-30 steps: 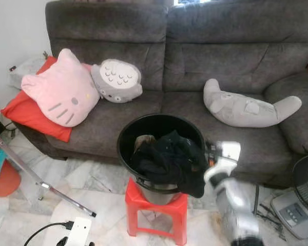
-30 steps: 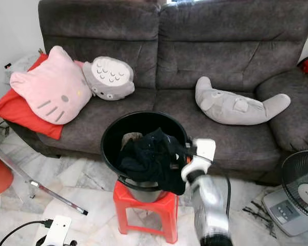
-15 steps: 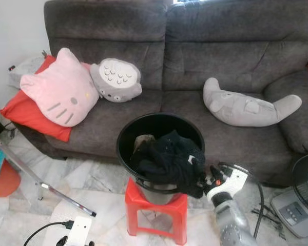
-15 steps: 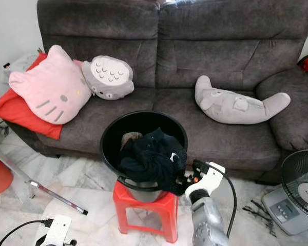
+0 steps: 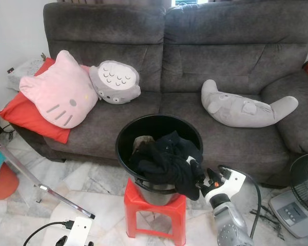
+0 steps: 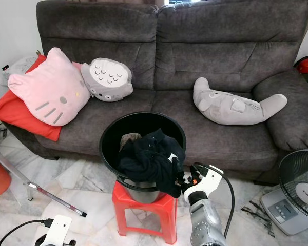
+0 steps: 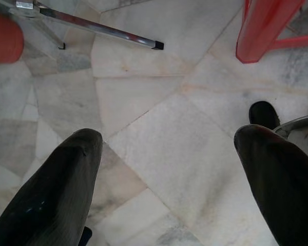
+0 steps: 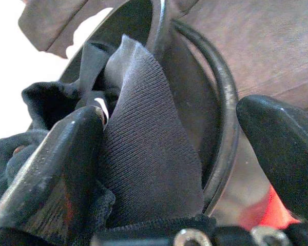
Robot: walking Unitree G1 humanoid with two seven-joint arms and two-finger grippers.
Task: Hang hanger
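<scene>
Black clothing (image 5: 167,161) is heaped in a black bucket (image 5: 124,134) that is set on a red stool (image 5: 154,205), directly ahead of the right jaws. In the left eye view, the right gripper (image 5: 201,180) is held low at the bucket's near side, its tips at the edge of the cloth that hangs over the rim. Beyond the jaws, past the bucket, a grey sofa (image 5: 220,51) is seen with a pink cat cushion (image 5: 59,97), a round grey plush (image 5: 115,82) and a long grey plush (image 5: 246,107) laid on it.

In the right wrist view, the jaws of the right gripper (image 8: 172,115) are spread wide. A fold of dark fabric (image 8: 143,154) stands between them and is touched by one finger (image 8: 56,164); the bucket rim (image 8: 223,128) curves just beside the other.

In the left wrist view, the jaws of the left gripper (image 7: 164,169) are parted wide over the marble floor (image 7: 143,128), with a leg of the stool (image 7: 262,31) and a metal bar (image 7: 102,31) lying beyond them.
</scene>
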